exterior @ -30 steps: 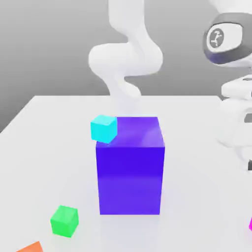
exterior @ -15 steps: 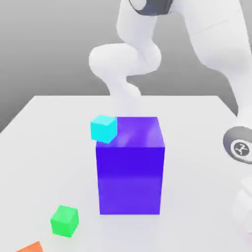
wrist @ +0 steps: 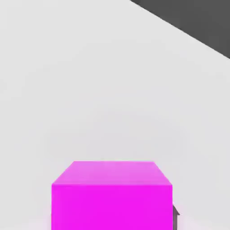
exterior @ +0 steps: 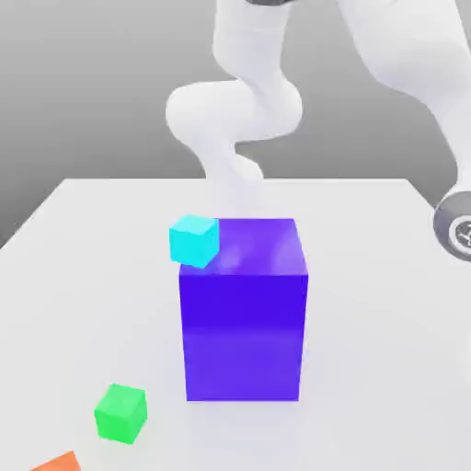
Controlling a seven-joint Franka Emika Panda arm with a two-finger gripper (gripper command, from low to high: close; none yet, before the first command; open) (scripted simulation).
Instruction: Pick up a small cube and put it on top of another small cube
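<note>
In the hand view the small cube [wrist: 112,195], plain magenta, sits close up between the fingers of my gripper [wrist: 112,214]. A dark fingertip [wrist: 174,214] presses against its side, so the gripper is shut on it, with white table behind. The other small cube [exterior: 120,413], bright green, rests on the table at the exterior view's lower left, well apart from the arm's wrist joint [exterior: 457,221] at the exterior view's right edge.
A big blue-violet block [exterior: 244,313] stands mid-table. A cyan cube [exterior: 194,240] sits by the block's top left corner. An orange piece [exterior: 57,463] pokes in at the bottom left edge. The white arm [exterior: 248,101] loops behind the block. The table's dark edge [wrist: 188,22] shows in the hand view.
The arm swung down at the exterior view's right, then its wrist joint rose. The gripper closed on the magenta cube, which no longer shows at that view's lower right edge.
</note>
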